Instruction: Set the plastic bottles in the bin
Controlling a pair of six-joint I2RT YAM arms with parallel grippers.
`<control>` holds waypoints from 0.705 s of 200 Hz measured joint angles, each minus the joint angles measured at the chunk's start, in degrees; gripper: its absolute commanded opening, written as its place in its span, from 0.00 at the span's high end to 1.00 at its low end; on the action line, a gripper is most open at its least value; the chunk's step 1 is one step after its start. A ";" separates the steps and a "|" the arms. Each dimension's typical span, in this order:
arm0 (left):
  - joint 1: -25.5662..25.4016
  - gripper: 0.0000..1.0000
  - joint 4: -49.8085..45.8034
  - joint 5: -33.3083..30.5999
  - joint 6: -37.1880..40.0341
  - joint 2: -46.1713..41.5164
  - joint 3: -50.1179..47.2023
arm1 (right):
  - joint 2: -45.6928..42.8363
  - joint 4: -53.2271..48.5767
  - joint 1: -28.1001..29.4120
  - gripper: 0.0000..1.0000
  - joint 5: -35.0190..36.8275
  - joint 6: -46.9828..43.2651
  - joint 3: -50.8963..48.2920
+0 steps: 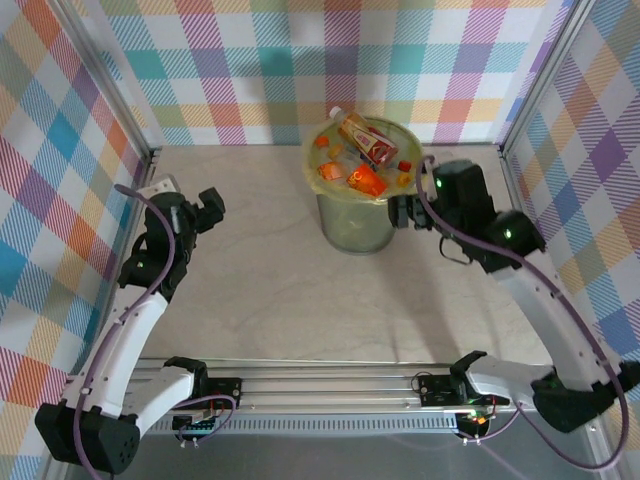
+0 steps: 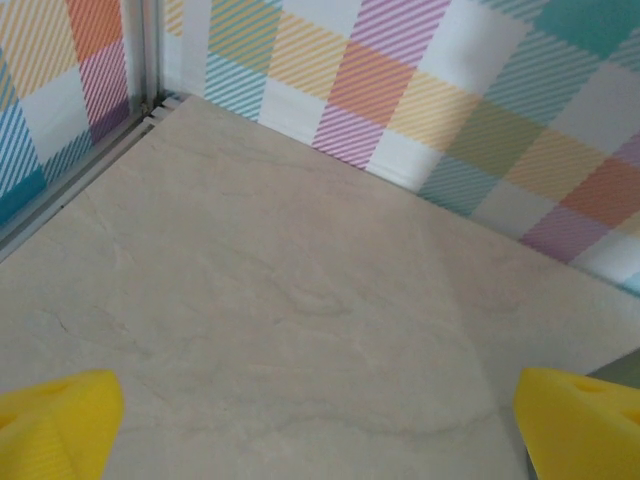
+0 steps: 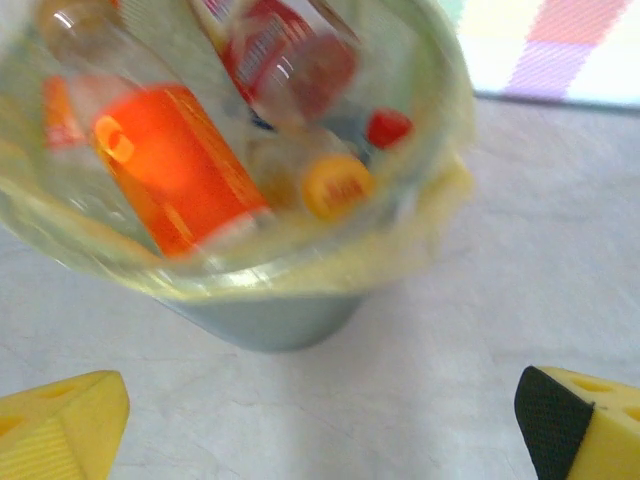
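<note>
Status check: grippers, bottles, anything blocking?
Left gripper open, empty, over the table. Right gripper open, empty, beside the bin. Plastic bottles heaped in the bin, top one poking past the rim. Nothing in the way.

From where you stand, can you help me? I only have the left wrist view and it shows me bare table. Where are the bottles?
Observer: Every bottle I can see is in the bin. The bottles are piled to the rim, and a red-labelled bottle sticks up above it.
Operator: Where is the bin from my left hand?
Observer: It stands at the far middle of the table, off to the right of your left hand and well apart from it.
Operator: And the right hand?
Observer: The right hand sits just beside the bin's right wall, open, with nothing between its fingers.
</note>
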 measured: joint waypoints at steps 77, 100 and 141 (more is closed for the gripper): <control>0.04 0.00 10.43 8.79 7.41 -3.08 -12.66 | -19.45 9.18 -6.56 0.00 9.49 8.41 -29.94; 0.04 0.00 14.23 9.99 9.42 -2.73 -15.37 | -18.03 11.82 -12.44 0.00 7.98 10.14 -32.20; 0.44 0.00 20.55 10.95 12.92 -0.37 -18.49 | -10.95 18.47 -20.11 0.00 3.10 11.41 -35.45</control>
